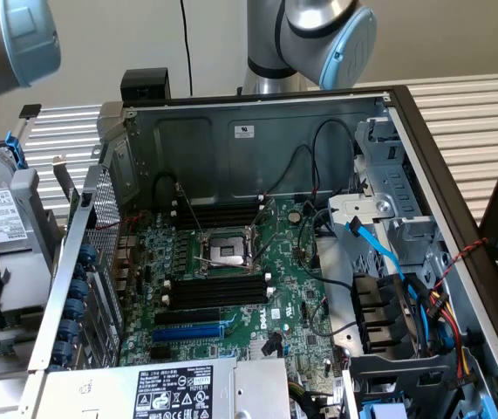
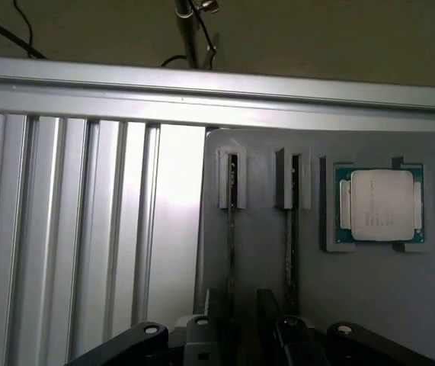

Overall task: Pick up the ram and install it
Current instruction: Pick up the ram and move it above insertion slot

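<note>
You'll find the ram (image 2: pixel 231 229) standing on edge in a narrow slot of the grey holder (image 2: pixel 263 267), with a second stick (image 2: pixel 292 236) upright in the slot just beside it. Both show you only their thin dark edges, so their faces cannot be made out. A square recess further along the same holder carries a processor (image 2: pixel 377 204), lying flat with its metal lid up. The gripper (image 2: pixel 244 328) hangs over the near end of the two slots. Its fingers (image 2: pixel 269 311) are only a little apart and grasp nothing, and their dark bodies cover the near ends of both sticks (you cannot tell whether either finger touches one). The holder rests on the ribbed aluminium worktop (image 2: pixel 65 229), and the picture's edge cuts it off past the processor. In the exterior view the computer case (image 1: pixel 257 140) lies open on its side with the motherboard (image 1: pixel 292 297) inside. Long black memory slots (image 1: pixel 218 290) run on either side of the processor socket (image 1: pixel 222 253), and a blue expansion slot (image 1: pixel 187 332) lies near them. Loose cables (image 1: pixel 388 262) at the exterior view's right hide part of the drive bay, and a labelled box (image 1: pixel 179 388) across the bottom covers the board's near edge. The arm (image 1: pixel 318 35) rises behind the case.
</note>
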Motion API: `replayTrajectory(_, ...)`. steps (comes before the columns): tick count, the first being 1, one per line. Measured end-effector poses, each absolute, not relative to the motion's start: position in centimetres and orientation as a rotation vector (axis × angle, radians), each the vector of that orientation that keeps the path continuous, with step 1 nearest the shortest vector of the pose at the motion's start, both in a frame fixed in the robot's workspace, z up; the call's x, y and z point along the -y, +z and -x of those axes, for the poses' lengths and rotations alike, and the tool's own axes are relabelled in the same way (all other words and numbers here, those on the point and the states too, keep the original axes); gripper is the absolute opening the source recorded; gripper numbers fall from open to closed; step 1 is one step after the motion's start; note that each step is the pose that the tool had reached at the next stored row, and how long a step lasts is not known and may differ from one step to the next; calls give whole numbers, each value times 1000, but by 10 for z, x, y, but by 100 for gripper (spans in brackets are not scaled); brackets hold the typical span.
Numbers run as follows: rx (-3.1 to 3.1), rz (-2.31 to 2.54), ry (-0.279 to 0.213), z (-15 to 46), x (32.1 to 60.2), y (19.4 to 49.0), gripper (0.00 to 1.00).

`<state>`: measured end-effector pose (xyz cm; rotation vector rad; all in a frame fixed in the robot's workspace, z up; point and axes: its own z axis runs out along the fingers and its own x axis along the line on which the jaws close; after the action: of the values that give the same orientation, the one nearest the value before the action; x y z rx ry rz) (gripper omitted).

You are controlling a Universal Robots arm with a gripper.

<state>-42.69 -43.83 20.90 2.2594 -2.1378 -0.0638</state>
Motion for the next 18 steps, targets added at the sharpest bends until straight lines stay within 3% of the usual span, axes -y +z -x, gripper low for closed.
replayTrajectory(18, 2097, -2312, -37, 425, 440, 200, 33)
